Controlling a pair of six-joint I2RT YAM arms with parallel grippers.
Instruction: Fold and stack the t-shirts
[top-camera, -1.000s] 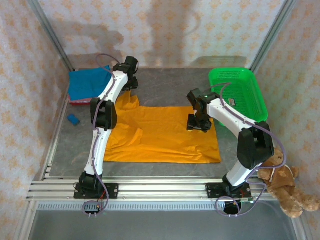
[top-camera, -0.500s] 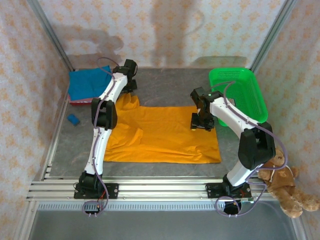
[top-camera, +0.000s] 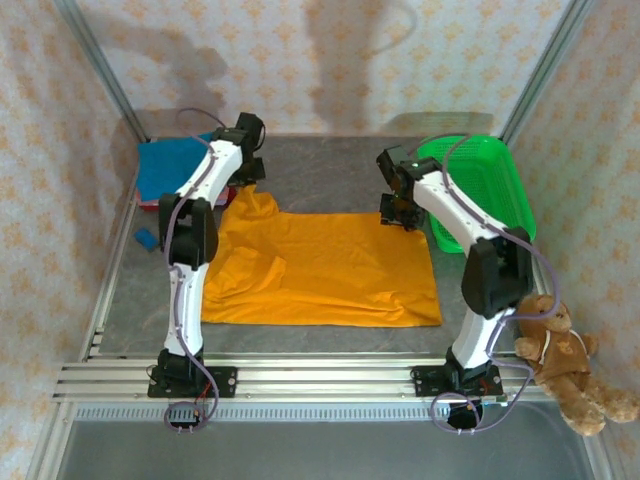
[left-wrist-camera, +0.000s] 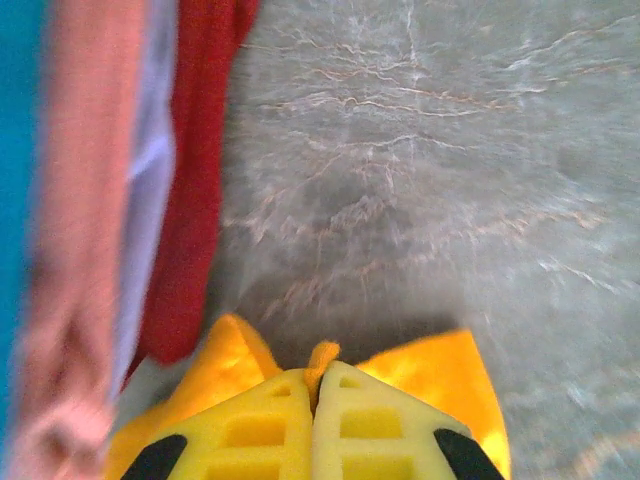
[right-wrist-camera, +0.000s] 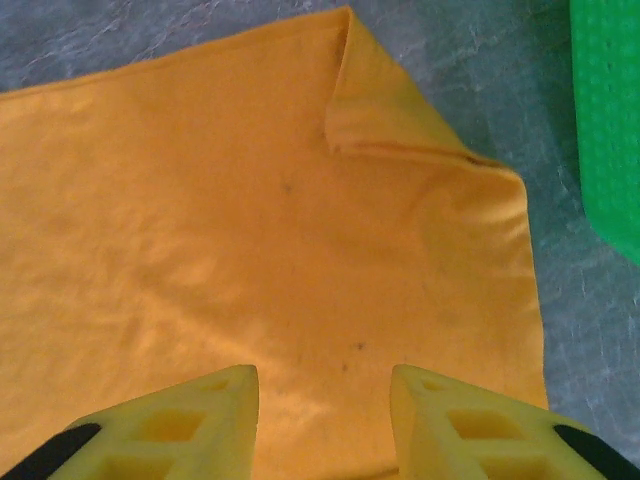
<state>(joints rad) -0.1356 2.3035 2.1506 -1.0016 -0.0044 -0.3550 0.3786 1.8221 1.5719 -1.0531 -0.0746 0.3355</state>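
Note:
A bright orange t-shirt (top-camera: 320, 265) lies spread flat in the middle of the table. My left gripper (top-camera: 247, 186) is at its far left corner, and in the left wrist view the yellow fingers (left-wrist-camera: 322, 375) are shut on a pinch of orange cloth (left-wrist-camera: 440, 370). My right gripper (top-camera: 400, 212) hovers over the far right corner, where a small flap is folded over (right-wrist-camera: 385, 110). Its jaws (right-wrist-camera: 322, 385) are open above the orange cloth (right-wrist-camera: 200, 230) with nothing between them. A folded blue t-shirt (top-camera: 165, 165) lies on a red one (top-camera: 152, 204) at the back left, with red (left-wrist-camera: 195, 200) and pink (left-wrist-camera: 90, 250) layers beside the left gripper.
A green mesh basket (top-camera: 485, 185) stands at the back right, close to the right arm, and its edge (right-wrist-camera: 610, 120) is right of the shirt. A brown teddy bear (top-camera: 560, 360) sits off the table's right front. A small blue object (top-camera: 146, 238) lies by the left wall.
The left gripper shut on the shirt's far left corner and shifted slightly left and toward the front. The right gripper moved away toward the far right corner, its jaws narrowing a little.

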